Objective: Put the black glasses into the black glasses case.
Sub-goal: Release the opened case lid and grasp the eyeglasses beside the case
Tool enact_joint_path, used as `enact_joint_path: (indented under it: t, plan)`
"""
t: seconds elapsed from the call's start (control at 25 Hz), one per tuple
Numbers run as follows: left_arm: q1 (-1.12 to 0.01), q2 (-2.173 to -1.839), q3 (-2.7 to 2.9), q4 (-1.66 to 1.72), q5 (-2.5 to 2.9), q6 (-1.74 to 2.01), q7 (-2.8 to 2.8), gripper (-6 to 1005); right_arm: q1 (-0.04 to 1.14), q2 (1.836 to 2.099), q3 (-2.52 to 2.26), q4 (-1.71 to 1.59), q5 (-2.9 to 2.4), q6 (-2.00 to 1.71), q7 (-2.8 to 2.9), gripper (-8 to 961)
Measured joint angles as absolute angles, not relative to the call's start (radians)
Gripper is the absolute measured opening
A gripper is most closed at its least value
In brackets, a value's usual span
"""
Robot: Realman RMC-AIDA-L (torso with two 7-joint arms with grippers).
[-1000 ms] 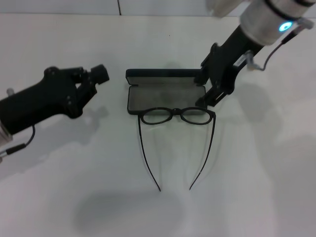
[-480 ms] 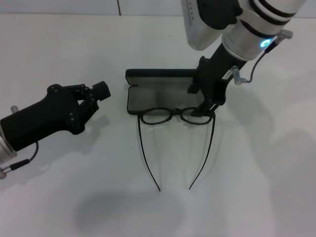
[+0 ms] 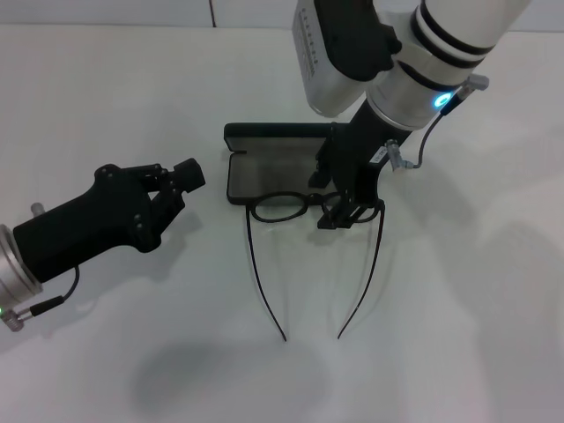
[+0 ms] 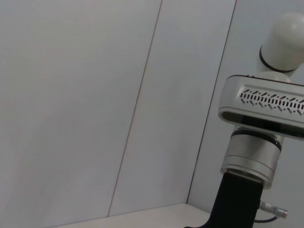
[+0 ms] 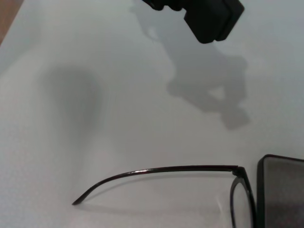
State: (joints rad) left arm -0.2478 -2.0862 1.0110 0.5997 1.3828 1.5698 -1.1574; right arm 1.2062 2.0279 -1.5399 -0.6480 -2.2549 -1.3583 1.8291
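Note:
The black glasses [image 3: 280,209] lie on the white table with their front against the near edge of the black glasses case [image 3: 273,172] and both temple arms pointing toward me. The case lies open, its lid [image 3: 273,134] at the back. My right gripper [image 3: 342,211] is down over the glasses' right lens, open, with dark fingers on either side of the rim. My left gripper [image 3: 189,174] hovers shut to the left of the case. The right wrist view shows one temple arm [image 5: 156,171], a lens rim [image 5: 239,199], a case corner [image 5: 282,190] and the left gripper [image 5: 209,16].
The white table [image 3: 458,308] stretches all around, with a seam line at its far edge [image 3: 211,13]. The left wrist view holds only a pale wall, a strip of the table and the right arm's silver, white and black parts [image 4: 259,109].
My right gripper has swung left and lower, from beside the case's right end to over the glasses' right lens. The left gripper has drifted slightly right and nearer. Glasses and case have not moved.

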Motion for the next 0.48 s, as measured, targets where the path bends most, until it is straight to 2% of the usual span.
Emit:
enact_joint_path:
  t: [0.48]
  plan:
    - [-0.262,-2.087,1.017,0.574,1.379,1.571,-1.145,34,1.209,2.028,-1.547,-0.598,-2.237,-1.307,1.782,557]
